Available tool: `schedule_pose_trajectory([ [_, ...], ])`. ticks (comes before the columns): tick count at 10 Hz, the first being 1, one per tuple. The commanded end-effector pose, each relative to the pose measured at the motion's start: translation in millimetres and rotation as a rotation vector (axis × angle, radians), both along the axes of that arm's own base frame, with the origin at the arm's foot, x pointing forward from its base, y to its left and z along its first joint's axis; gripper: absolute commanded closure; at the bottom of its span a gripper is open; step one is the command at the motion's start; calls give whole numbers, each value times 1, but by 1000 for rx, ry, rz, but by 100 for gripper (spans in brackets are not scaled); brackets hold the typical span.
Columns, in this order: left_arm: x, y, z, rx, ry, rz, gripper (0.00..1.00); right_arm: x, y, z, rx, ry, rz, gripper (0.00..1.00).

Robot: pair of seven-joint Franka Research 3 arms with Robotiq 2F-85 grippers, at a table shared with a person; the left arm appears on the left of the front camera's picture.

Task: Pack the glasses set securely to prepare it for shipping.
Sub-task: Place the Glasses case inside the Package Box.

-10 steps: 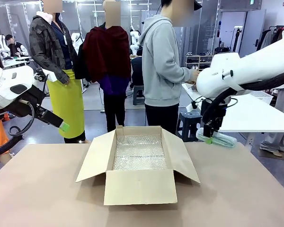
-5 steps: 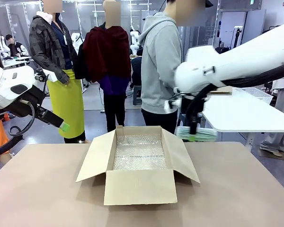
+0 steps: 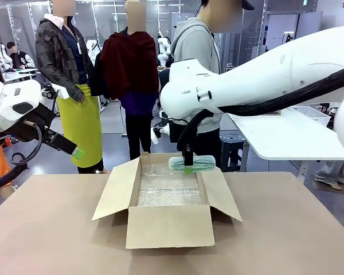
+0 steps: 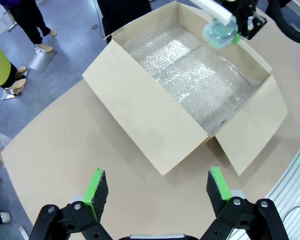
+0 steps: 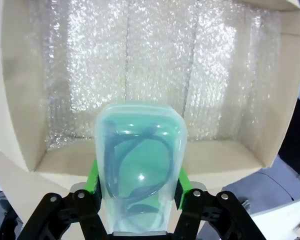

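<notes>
The pale mint green translucent glasses case [image 5: 138, 150] hangs just above the open brown cardboard box [image 3: 169, 226] lined with bubble wrap [image 3: 169, 189]; my right pincer [image 3: 187, 168] pinches it; my left pincer [image 4: 157, 186] is spread wide over the counter [image 3: 57, 229].

1 worktop [image 3: 46, 229]; 1 cardboard box [image 3: 169, 226] with 4 flaps [image 3: 117, 189] open; 1 bubble-wrap lining [image 3: 169, 189]; 1 mint green glasses case [image 3: 193, 164]; 2 end effectors: left end effector [image 4: 157, 190], right end effector [image 5: 137, 179]; 1 person and 2 dressed mannequins standing beyond the worktop's far edge
</notes>
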State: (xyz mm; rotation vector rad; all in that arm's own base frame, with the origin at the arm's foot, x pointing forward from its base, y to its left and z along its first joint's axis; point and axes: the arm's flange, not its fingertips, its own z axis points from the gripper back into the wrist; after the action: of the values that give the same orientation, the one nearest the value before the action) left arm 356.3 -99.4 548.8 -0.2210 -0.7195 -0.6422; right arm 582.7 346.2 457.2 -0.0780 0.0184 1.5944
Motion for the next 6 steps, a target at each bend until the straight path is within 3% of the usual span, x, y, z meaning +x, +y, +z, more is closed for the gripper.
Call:
schedule_pose_trajectory([
  [1, 0, 2, 1, 4, -13, -1, 0, 15, 10, -4, -24, 25, -12, 72],
  [2, 0, 2, 1, 4, -13, -1, 0, 14, 8, -9, 18, 26, -60, 72],
  [3, 0, 2, 1, 4, -13, -1, 0, 6, 4, -8, -6, 14, 3, 72],
  [6, 0, 2, 1, 4, -13, -1, 0, 6, 4, -8, -6, 14, 3, 72],
])
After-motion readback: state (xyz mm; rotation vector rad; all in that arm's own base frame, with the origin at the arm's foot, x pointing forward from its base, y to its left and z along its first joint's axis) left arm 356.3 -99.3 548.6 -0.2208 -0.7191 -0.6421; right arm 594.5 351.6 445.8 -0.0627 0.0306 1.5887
